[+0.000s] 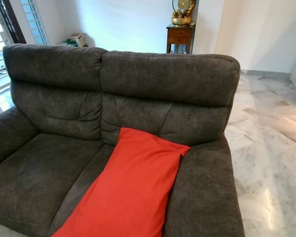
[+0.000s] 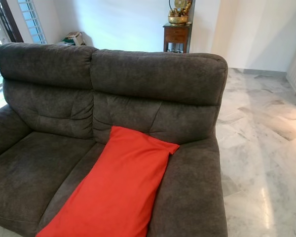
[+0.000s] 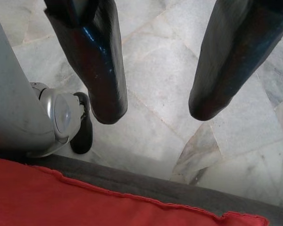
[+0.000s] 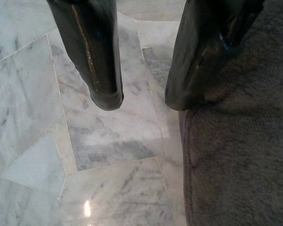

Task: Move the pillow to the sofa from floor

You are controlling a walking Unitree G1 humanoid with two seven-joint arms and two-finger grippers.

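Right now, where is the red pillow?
In the eye views the red pillow lies on the sofa, on its right-hand seat, top end against the backrest.

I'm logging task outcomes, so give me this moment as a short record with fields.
pillow: long red fabric pillow lying on the seat, top end against the backrest
sofa: dark grey two-seat fabric sofa
floor: pale marble tiles
left gripper: open, empty, above the floor
right gripper: open, empty, beside the sofa's edge
task state: looks done
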